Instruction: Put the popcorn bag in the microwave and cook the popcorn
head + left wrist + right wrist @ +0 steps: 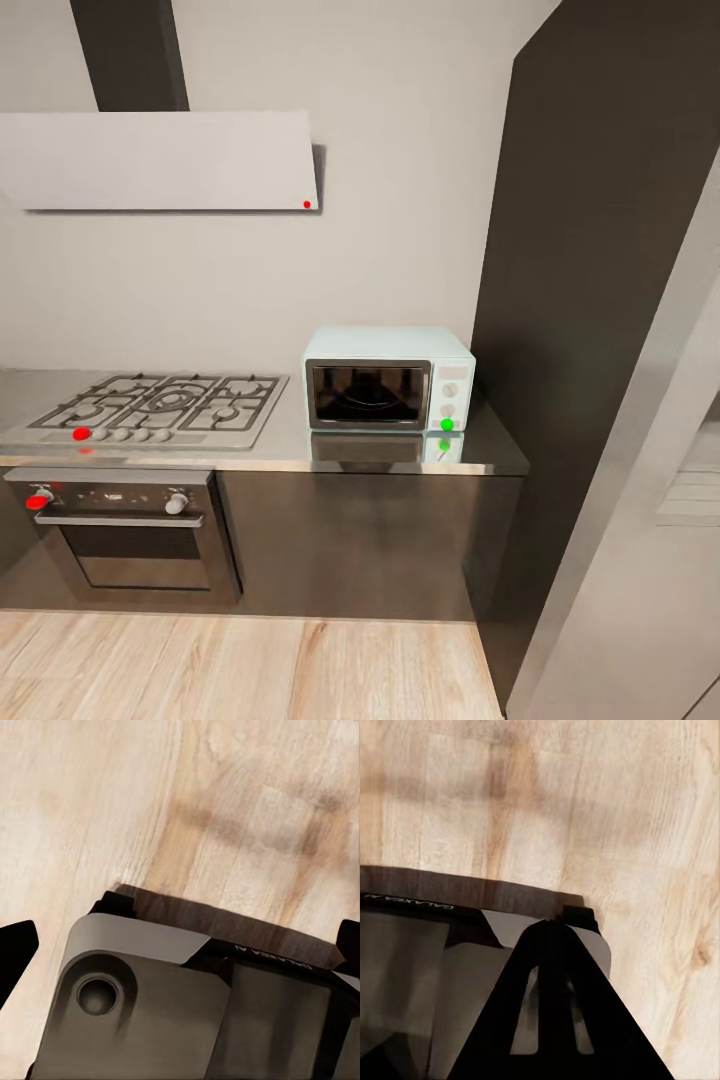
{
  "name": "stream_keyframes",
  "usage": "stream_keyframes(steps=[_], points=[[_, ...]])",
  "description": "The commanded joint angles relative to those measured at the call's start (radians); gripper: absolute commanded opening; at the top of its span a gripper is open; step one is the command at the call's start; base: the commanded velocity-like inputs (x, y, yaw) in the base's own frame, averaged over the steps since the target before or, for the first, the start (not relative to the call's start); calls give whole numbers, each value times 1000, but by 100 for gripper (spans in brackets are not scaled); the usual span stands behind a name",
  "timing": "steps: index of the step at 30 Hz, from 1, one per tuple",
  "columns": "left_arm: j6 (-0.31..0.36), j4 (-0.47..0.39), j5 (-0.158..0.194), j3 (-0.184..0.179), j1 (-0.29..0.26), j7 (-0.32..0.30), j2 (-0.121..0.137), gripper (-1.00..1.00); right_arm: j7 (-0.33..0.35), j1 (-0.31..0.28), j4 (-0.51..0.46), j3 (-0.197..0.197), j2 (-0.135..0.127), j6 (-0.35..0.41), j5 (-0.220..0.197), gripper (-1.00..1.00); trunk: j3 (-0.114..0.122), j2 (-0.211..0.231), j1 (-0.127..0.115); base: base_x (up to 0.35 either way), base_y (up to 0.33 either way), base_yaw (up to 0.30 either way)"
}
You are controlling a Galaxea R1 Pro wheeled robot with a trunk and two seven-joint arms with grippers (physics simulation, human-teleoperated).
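Note:
The pale mint-blue microwave (388, 380) stands on the glossy grey countertop (400, 458), at its right end, with its dark glass door closed. A green dot marks its lowest knob (447, 424). The popcorn bag and the popcorn are out of view. In the left wrist view my left gripper (180, 945) is open above the wooden floor, one black fingertip (15, 949) at each side edge. My right gripper (551, 1016) appears in the right wrist view as black fingers pressed together, shut on nothing, over the robot's base.
A steel gas hob (160, 405) lies left of the microwave, with a built-in black oven (130, 535) under it and a white hood (160, 160) above. A tall dark cabinet (600, 300) walls off the right. Wooden floor (250, 665) runs before the cabinets.

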Motion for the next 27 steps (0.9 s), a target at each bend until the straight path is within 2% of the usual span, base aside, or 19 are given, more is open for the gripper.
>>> stream_keyframes(steps=[1,3,4,5,20,21,23,25,27], points=[[-2,1,8,-8,-1,1,0,100,1,-2,3,-8,1,-4,7,-100,-1,-1,0,0,0,0],[-3,1,8,-8,-1,1,1,100,1,-2,3,-8,2,-4,7,-100,-1,-1,0,0,0,0],[-2,1,8,-8,-1,1,5,100,18,52,1,21,-32,15,8,-100,-1,-1,0,0,0,0],[-3,1,8,-8,-1,1,5,100,13,52,1,15,-29,15,24,-100,-1,-1,0,0,0,0],[-3,1,8,-8,-1,1,5,100,13,52,1,12,-35,16,22,-100,-1,-1,0,0,0,0],[-3,1,8,-8,-1,1,5,100,14,52,2,4,-37,16,10,-100,-1,-1,0,0,0,0],[-2,1,8,-8,-1,1,5,100,17,52,2,-31,-49,17,-52,-100,-1,-1,0,0,0,0],[-2,1,8,-8,-1,1,5,100,18,52,2,-45,-61,17,-96,-100,-1,-1,0,0,0,0],[-2,1,8,-8,-1,1,5,100,17,52,1,-48,-64,15,-108,-100,-1,-1,0,0,0,0]])
